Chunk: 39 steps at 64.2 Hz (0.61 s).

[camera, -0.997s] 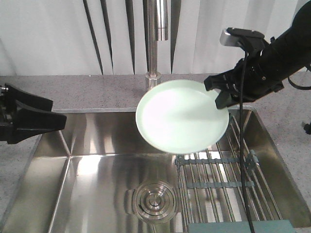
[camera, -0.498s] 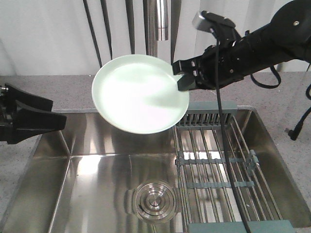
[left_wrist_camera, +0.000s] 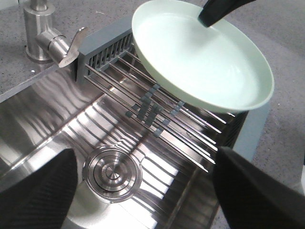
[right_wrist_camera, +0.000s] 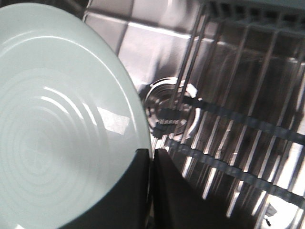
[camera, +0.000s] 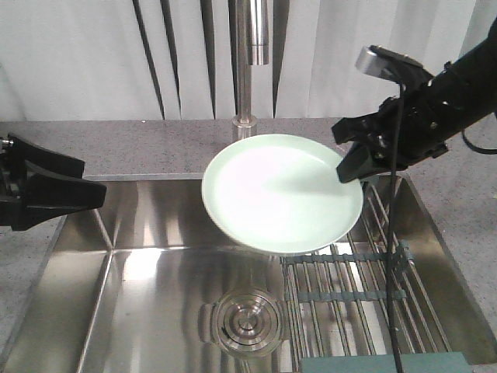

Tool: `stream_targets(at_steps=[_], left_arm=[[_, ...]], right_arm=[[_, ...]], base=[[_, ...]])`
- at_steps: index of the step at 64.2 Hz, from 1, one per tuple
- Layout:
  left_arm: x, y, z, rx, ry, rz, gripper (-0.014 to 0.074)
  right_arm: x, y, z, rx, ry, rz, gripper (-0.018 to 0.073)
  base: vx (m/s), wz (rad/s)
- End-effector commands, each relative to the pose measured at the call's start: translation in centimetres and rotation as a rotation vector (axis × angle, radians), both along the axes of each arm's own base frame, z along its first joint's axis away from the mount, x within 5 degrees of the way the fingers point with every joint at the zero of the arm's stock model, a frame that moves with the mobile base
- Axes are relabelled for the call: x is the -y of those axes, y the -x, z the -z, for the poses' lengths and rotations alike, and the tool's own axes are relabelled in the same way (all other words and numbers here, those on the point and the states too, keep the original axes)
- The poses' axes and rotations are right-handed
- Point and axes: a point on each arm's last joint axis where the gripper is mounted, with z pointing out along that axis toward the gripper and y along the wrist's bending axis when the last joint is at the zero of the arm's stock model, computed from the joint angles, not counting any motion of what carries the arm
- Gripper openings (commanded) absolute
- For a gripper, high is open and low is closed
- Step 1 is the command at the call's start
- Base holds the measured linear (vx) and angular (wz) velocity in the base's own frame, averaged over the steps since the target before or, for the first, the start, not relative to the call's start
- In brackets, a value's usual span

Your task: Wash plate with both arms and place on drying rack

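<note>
Arm [camera: 458, 85] from the right reached over the sink [camera: 155, 233], right hand [camera: 353, 162] pinching the plate [camera: 283, 194] rim above the drying rack [camera: 342, 272], lower and rightward than before. Left hand [camera: 93, 185], seemingly spread, hung apart.

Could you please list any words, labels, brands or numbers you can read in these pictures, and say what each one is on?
None: no text can be read in any view. The plate, the drying rack, the faucet, the sink and the right gripper all show plain surfaces with no lettering.
</note>
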Motion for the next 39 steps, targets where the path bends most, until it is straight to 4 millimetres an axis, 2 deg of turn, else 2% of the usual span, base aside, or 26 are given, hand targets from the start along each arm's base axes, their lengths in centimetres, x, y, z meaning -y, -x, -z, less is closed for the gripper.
stream_targets(at_steps=[1,5,10,20,29,39], left_arm=[[0.4,0.7,-1.8,0.052,0.065,0.022,0.0566],[0.4,0.7,-1.8,0.052,0.065,0.022,0.0566],[0.4,0.7,-1.8,0.052,0.065,0.022,0.0566],[0.4,0.7,-1.8,0.052,0.065,0.022,0.0566],[0.4,0.7,-1.8,0.052,0.065,0.021,0.0566],[0.4,0.7,-1.8,0.052,0.065,0.022,0.0566]], right_arm=[[-2.7,1.6,-2.9,0.112,-0.109,-0.104,-0.0008],[-3.9,1.1,-3.4,0.207,-0.144,-0.084,-0.0008],[-4.4,0.1,-4.1,0.327,-0.184,-0.002,-0.0008],[-3.1,-1.8,-5.2,0.531,-0.15,0.14,-0.0008],[-0.7,-2.4,-4.9,0.522,-0.079,0.207,-0.0008],[2.0,-2.2,-3.7,0.386,0.007,0.223,-0.0008]], base=[[0.0,0.0],[0.0,0.0],[0.0,0.0],[0.0,0.0],[0.0,0.0],[0.0,0.0]])
